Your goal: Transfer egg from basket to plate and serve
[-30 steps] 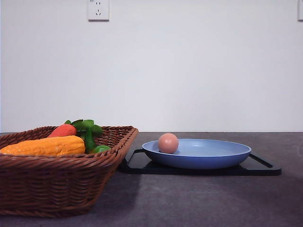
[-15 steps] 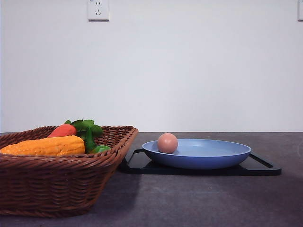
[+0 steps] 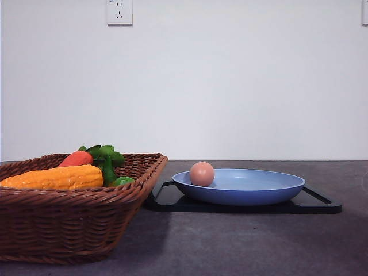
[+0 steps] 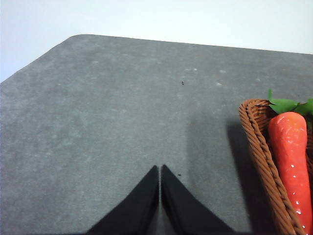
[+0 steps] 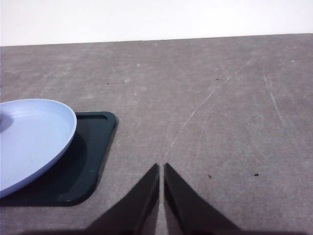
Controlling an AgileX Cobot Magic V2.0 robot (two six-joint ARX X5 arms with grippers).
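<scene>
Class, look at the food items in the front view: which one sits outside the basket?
The egg. It rests on the light-blue plate, while the carrot and the yellow corn-like vegetable lie in the basket.

Staged lab tabletop, bare white wall (image 3: pixel 230 86), wall socket (image 3: pixel 119 11), grey table (image 3: pixel 241 241)

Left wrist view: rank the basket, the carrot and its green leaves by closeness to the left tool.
1. Basket, its rim beside the left tool.
2. Carrot, just inside that rim.
3. Green leaves, at the carrot's far end.
</scene>
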